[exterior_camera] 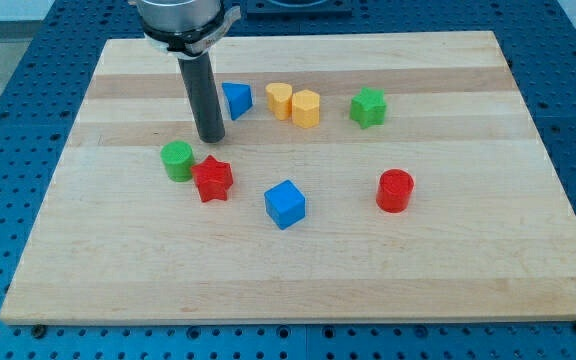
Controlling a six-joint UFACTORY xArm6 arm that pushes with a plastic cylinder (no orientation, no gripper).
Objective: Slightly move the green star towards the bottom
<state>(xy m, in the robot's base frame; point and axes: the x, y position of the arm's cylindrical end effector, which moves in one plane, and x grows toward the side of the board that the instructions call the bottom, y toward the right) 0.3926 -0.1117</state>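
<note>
My tip (211,139) rests on the board (448,260), gripping nothing, just at 7 o'clock of the blue triangle (236,100). Green star (368,107) lies well apart at 3 o'clock, beside the yellow blocks (306,108).

**Block Layout on the Board**

Upper row, from the view's left: my tip (211,138), the blue triangular block (236,100) just beside it, the yellow heart (280,99) touching the yellow block (306,108), then the green star (368,107) standing apart. Lower row: the green cylinder (177,160) touching the red star (212,179), the blue cube (285,204) nearer the view's bottom, and the red cylinder (395,190) below the green star. All rest on the wooden board (468,260).
</note>
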